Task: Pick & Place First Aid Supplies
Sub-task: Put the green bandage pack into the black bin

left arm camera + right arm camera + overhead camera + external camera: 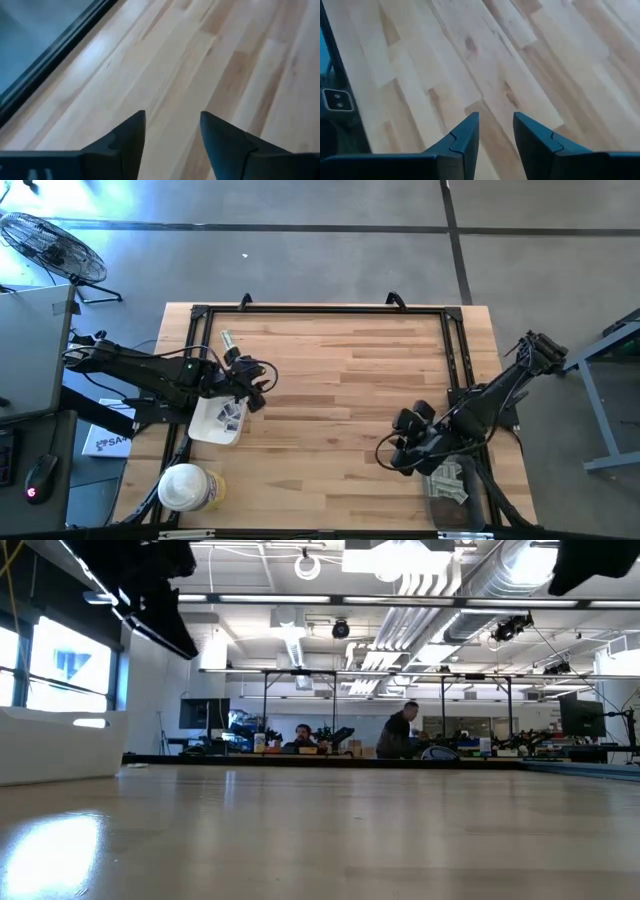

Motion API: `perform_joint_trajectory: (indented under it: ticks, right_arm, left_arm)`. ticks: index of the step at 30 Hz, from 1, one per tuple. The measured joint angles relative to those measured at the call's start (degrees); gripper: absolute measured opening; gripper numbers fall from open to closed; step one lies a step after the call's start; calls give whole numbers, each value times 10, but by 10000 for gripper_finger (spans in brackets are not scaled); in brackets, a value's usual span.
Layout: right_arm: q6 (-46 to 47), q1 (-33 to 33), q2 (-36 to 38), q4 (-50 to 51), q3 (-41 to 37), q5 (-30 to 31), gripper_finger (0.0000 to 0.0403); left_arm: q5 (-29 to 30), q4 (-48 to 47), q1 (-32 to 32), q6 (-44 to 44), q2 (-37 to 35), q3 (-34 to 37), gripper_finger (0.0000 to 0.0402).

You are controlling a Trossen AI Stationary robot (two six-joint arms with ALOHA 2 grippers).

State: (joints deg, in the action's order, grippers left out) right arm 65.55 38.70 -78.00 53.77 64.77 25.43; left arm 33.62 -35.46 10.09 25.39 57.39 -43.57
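Note:
A pile of pale grey-green strips and small packets (pixel 450 480) lies in a clear grey bin on the table near the front right corner, partly under my right arm. A few white packets with dark print (pixel 231 416) lie in the white tray (pixel 205 425) at the left. My left gripper (pixel 258 376) hovers just beyond the tray's far end, open and empty, and only bare wood shows between its fingers (pixel 172 132). My right gripper (pixel 398 452) hangs left of the pile, open and empty over bare wood (pixel 496 130).
A round tub with a white lid (pixel 185 486) stands at the front left, near the tray. A black frame (pixel 320 310) runs along the table's far and side edges. The tray's white wall (pixel 60 745) shows at the left of the low view. One person sits and another stands in the room behind.

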Motion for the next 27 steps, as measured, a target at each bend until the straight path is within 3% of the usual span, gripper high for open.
perform_joint_trajectory:
  ticks: [13, 27]
  right_arm:
    - [-136, -56, 0, -18, 0, 12, 114]
    - [-225, -99, 0, -88, 0, -20, 114]
  left_arm:
    - [71, -179, -1, 265, 0, 10, 195]
    - [33, -96, -184, 267, 1, 95, 195]
